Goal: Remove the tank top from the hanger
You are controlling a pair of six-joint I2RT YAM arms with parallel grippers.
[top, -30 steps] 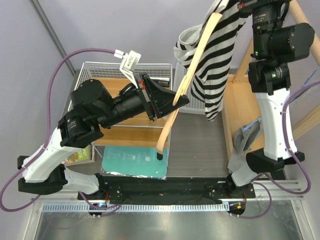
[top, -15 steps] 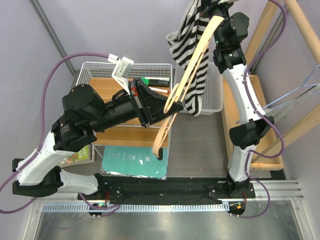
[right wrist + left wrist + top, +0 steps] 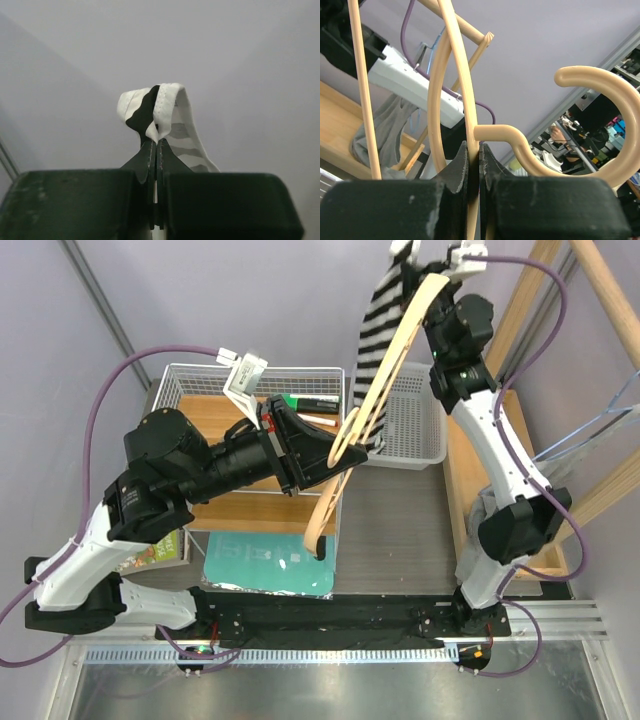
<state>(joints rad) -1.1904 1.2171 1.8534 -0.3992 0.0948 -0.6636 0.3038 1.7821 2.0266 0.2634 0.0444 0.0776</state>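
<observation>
Two grips are holding: the left end effector [image 3: 479, 150] is pinching the hanger [image 3: 388, 365] by its bar, next to the hook, and the right end effector [image 3: 155, 147] is clamping a strap of the tank top [image 3: 373, 340] beside the hanger's upper tip, where cloth is liable to snag if dragged sideways.

Wire basket [image 3: 200, 368], white crate [image 3: 408, 432], teal board [image 3: 262, 562], grey cloth [image 3: 386, 131].

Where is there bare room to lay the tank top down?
Bare dark tabletop lies between the teal mat and the right wooden tray; the white basket behind it looks empty. The left side is crowded by the wire basket and the hanger.
</observation>
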